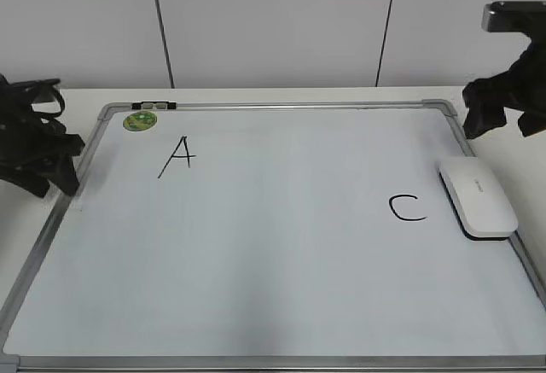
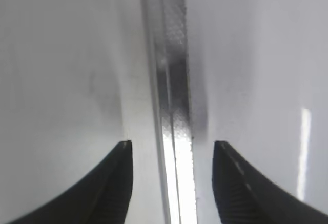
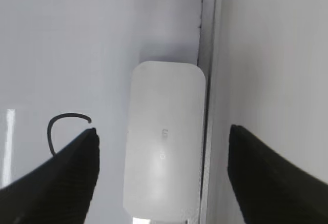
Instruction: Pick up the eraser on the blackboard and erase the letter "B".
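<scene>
The board (image 1: 273,253) lies flat on the white bench (image 1: 77,96), filling most of the exterior frame. The eraser (image 1: 478,196) sits at the right edge of the frame, on the board, just beside its right frame rail and right of the "C" (image 1: 407,207). An "A" (image 1: 177,156) stands upper left, a green magnet (image 1: 140,120) above it near the top rail. No "B" shows anywhere. The right pincer (image 3: 161,167) hangs over the eraser, fingers spread wide to either side of it, touching nothing. The left pincer (image 2: 171,175) is spread too, straddling the board's left rail (image 2: 171,106), gripping nothing
</scene>
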Controlling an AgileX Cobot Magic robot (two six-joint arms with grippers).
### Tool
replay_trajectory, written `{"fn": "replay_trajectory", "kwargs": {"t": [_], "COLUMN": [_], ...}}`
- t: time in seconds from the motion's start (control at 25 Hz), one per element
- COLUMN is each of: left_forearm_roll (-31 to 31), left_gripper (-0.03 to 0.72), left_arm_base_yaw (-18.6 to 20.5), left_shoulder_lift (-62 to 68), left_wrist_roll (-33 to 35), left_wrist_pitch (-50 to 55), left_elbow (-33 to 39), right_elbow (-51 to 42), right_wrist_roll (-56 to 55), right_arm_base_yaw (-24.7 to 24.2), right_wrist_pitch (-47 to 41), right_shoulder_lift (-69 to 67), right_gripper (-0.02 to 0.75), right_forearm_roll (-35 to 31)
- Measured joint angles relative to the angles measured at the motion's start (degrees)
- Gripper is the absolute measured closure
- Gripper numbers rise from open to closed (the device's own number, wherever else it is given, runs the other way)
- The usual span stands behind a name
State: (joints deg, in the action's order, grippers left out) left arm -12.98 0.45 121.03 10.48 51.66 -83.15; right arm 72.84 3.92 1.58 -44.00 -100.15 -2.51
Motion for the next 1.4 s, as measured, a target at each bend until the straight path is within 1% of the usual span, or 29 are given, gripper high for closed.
{"fn": "replay_trajectory", "kwargs": {"t": [0.2,0.76,1.04,1.4], "left_forearm_roll": [0.00,-0.19,2.78,3.23], "left_gripper": [0.324,0.323,0.323,0.323], "left_arm_base_yaw": [0.00,0.00,0.00,0.00], "left_shoulder_lift": [-6.21,-25.66,-35.55,-49.73], "left_wrist_roll": [0.00,-0.23,-3.10,-5.29], "left_wrist_pitch": [2.50,17.21,19.17,19.56], "left_elbow": [0.00,0.00,0.00,0.83], "right_elbow": [1.97,2.94,2.94,2.94], "right_wrist_roll": [0.23,1.30,1.51,2.47], "right_arm_base_yaw": [0.00,0.00,0.00,0.00], "right_wrist_pitch": [-3.37,-15.32,-20.42,-26.42], "right_shoulder_lift": [4.51,18.71,25.90,36.14], "right_gripper": [0.144,0.144,0.144,0.144], "right_forearm_roll": [0.05,0.14,0.03,-0.68]}}
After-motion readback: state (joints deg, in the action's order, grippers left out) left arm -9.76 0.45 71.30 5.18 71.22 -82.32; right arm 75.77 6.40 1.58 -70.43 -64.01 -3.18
